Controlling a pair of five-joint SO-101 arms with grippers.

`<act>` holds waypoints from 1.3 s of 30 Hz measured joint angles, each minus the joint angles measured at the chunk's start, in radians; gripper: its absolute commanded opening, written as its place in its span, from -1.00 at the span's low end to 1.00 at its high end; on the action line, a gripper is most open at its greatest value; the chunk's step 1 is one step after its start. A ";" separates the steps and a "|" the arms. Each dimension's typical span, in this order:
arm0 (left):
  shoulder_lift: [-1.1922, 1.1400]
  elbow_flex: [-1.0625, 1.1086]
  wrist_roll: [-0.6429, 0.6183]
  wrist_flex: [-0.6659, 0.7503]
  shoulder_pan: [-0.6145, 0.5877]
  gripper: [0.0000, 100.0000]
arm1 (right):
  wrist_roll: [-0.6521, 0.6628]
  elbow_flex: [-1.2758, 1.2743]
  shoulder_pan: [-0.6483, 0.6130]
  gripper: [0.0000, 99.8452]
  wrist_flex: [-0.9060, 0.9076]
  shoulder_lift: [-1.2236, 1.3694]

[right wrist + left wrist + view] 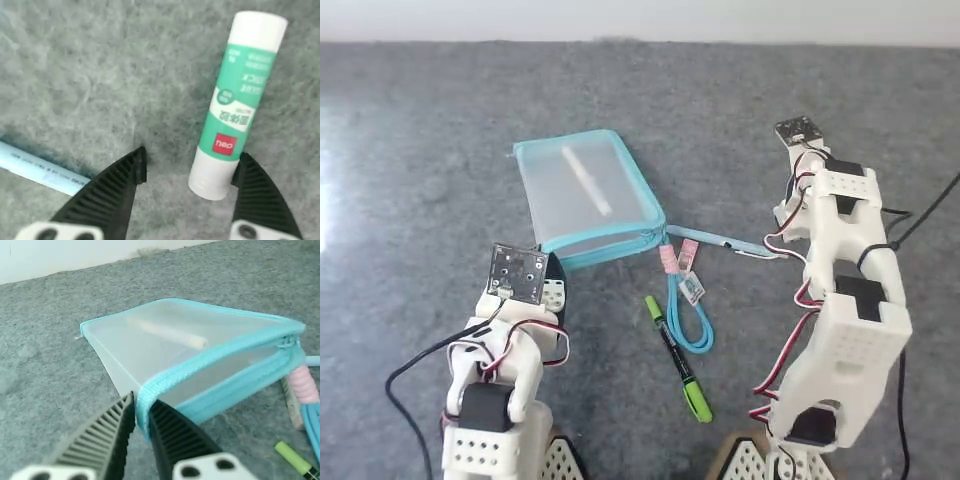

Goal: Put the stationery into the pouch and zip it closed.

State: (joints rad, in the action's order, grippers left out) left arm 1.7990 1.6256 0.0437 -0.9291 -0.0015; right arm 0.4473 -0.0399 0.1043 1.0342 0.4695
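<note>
The left tool (142, 407) is clenched on the near zip edge of the pouch (200, 345), probably steadying its mouth for loading. The right tool (192, 159) is released, its jaws either side of the glue stick (235, 100). Next it must close on the stick and carry it to the opening. The marker (678, 360), cord (688, 310) and pen (720, 240) lie outside the pouch. The bench (420, 150) is grey felt, with a white wall (640, 18) beyond.
</note>
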 measured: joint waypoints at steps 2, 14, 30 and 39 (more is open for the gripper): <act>0.000 0.000 0.000 0.000 0.000 -0.98 | 0.000 0.000 0.002 -0.72 0.000 0.000; 0.000 0.000 0.000 0.000 0.000 -0.98 | -0.048 0.002 0.015 -0.98 0.054 -0.028; 0.000 0.011 0.000 0.000 0.000 -0.98 | -0.017 -0.014 -0.299 -0.98 0.666 -0.744; 0.000 0.011 0.000 0.000 0.000 -0.98 | -0.063 -0.173 -0.819 -0.98 0.703 -0.890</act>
State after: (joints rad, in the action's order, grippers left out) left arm 1.7990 1.6364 0.0437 -0.9291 -0.0015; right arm 0.3844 -0.2133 -0.7150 1.7369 -0.4204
